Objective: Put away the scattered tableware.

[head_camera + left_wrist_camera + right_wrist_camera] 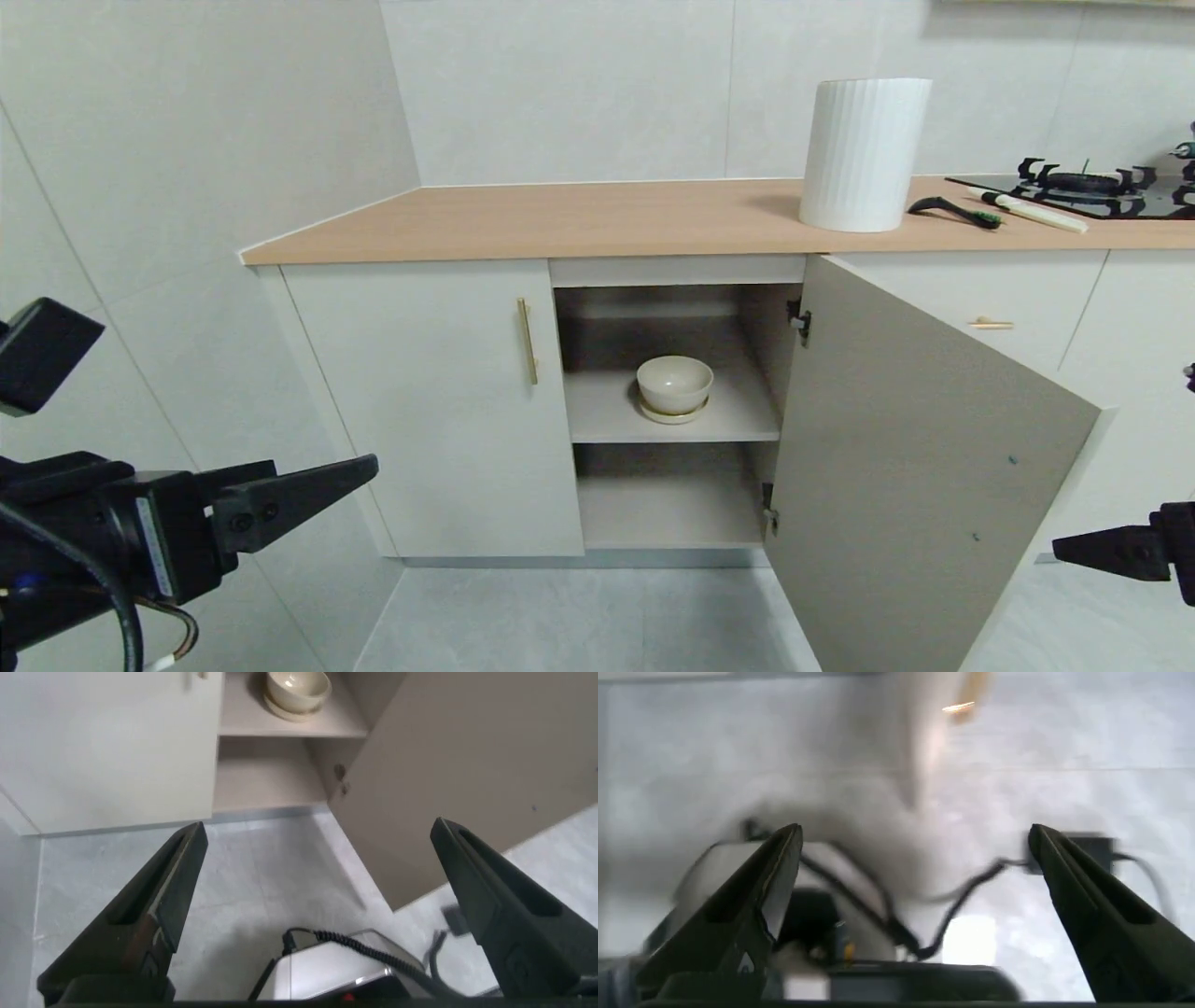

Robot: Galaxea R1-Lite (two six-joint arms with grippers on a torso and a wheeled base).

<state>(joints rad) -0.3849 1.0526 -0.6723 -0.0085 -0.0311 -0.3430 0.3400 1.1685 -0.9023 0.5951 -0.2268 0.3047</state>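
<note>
A cream bowl (674, 383) stands on a small matching plate (670, 414) on the middle shelf (738, 425) of the open cabinet; the bowl (297, 689) also appears in the left wrist view, far ahead. My left gripper (359, 471) hangs low at the left, well short of the cabinet. Its fingers are spread wide, open and holding nothing (318, 831). My right gripper (1064, 549) sits low at the far right, beyond the swung-out door. It too is open with nothing in it (913, 835).
The cabinet's right door (915, 467) stands open toward me, between the right gripper and the shelves. The left door (439, 401) is closed. On the wooden counter stand a white ribbed canister (864, 154), a dark brush (952, 212), a white-handled tool (1032, 212) and a gas stove (1083, 187).
</note>
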